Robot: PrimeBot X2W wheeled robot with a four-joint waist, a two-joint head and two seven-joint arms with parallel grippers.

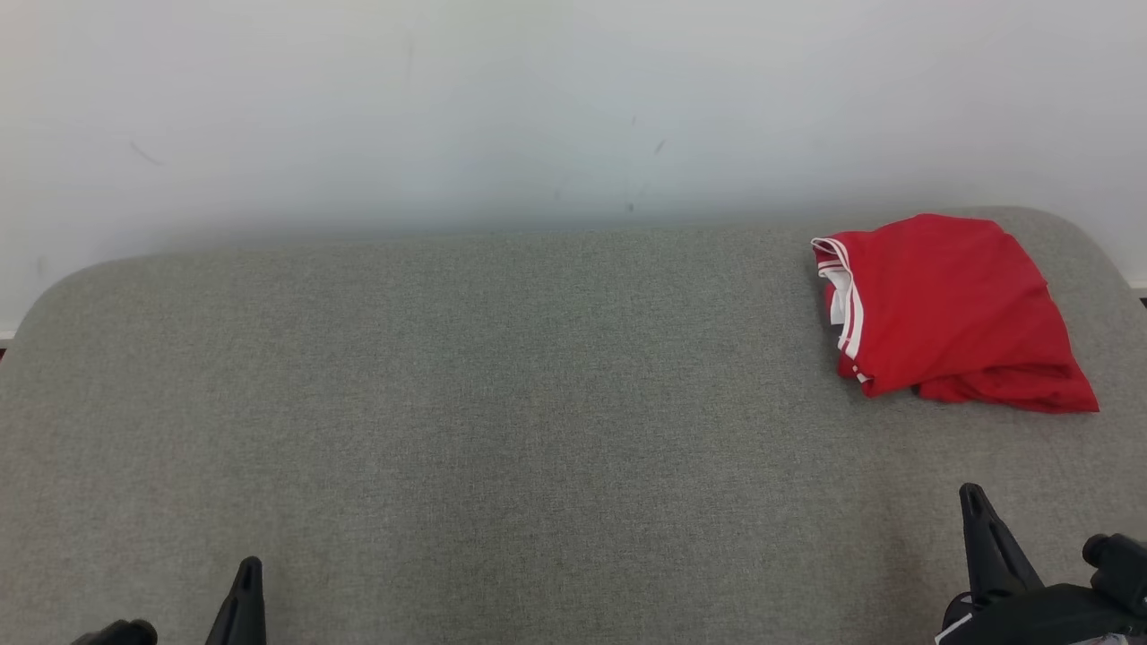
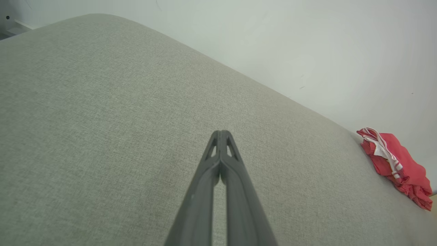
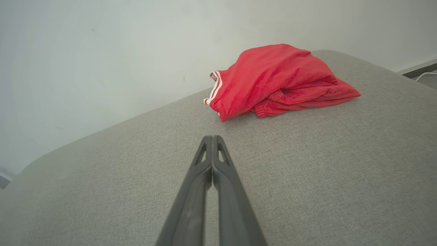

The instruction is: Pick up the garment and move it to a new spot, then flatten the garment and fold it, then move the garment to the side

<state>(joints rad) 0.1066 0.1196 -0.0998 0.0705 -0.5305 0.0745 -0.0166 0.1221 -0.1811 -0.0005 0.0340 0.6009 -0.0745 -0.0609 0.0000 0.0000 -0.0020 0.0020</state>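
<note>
Red garment (image 1: 950, 309) could get shoved, not lifted: with both hands clenched tight, a reach would bulldoze the loose bundle toward the bench's (image 1: 502, 403) far edge by the wall (image 1: 538, 107). Left hand (image 2: 221, 133) sits lower left in the head view, right hand (image 3: 212, 138) lower right, fingers pointing up-frame, grasping nothing. The garment lies bunched at upper right, well apart from both.
</note>
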